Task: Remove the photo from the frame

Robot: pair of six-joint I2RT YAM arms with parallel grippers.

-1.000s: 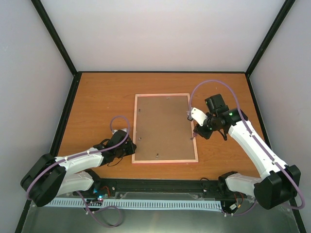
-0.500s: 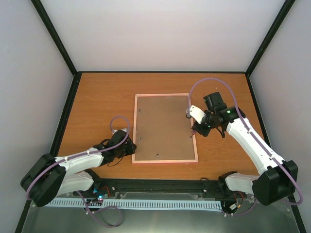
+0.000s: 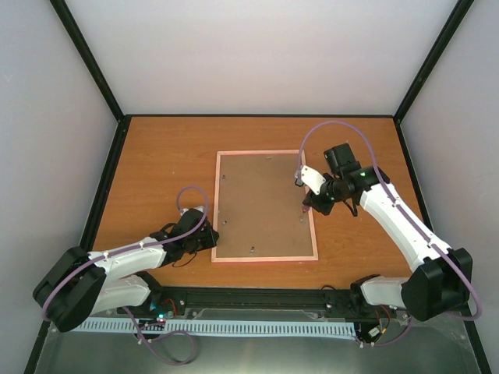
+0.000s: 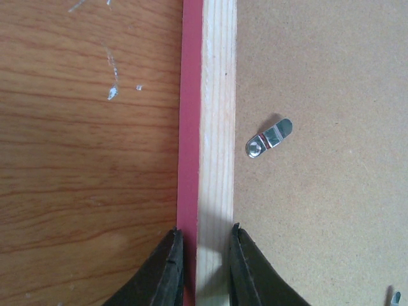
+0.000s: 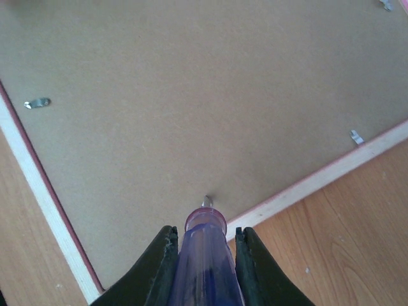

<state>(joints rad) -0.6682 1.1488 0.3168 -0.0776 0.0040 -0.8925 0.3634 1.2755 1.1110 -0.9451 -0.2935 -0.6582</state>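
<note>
The frame lies face down in the middle of the table, pink border around its brown backing board. The photo is hidden under the board. My left gripper is shut on the frame's left rail near the front corner; in the left wrist view its jaws clamp the pale wood and pink edge. My right gripper is over the frame's right edge, shut on a screwdriver with a translucent purple handle. The tool's metal tip touches the board just inside the right rail.
Small metal turn clips sit on the board: one by the left rail, others in the right wrist view. Orange wooden tabletop surrounds the frame. Black posts and grey walls enclose the cell.
My right gripper has moved with the screwdriver farther along the frame's right edge and slightly inward over the board. The left arm and the frame have not moved.
</note>
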